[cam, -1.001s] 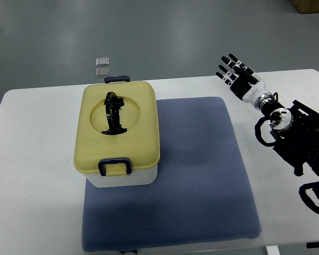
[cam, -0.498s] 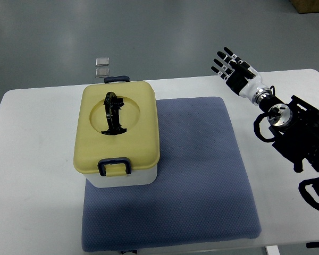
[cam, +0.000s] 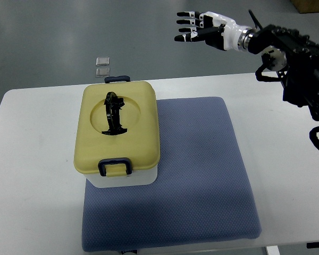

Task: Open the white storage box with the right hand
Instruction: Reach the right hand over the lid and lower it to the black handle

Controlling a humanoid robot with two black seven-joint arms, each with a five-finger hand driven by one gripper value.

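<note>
White tabletop (cam: 37, 202) is carrying a blue mat (cam: 202, 175), and the white storage box (cam: 117, 135) is sitting on the mat's left part — yellow lid (cam: 135, 125) closed, dark handle (cam: 114, 113) lying flat. Beyond the table's far edge, the right hand (cam: 202, 29) is hovering with fingers (cam: 185, 25) spread, holding nothing — well apart from the box.

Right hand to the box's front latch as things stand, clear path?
Probably yes. The right hand is open, raised beyond the table's far edge, well away from the storage box. Only bare blue mat lies between, and the front latch is uncovered.
</note>
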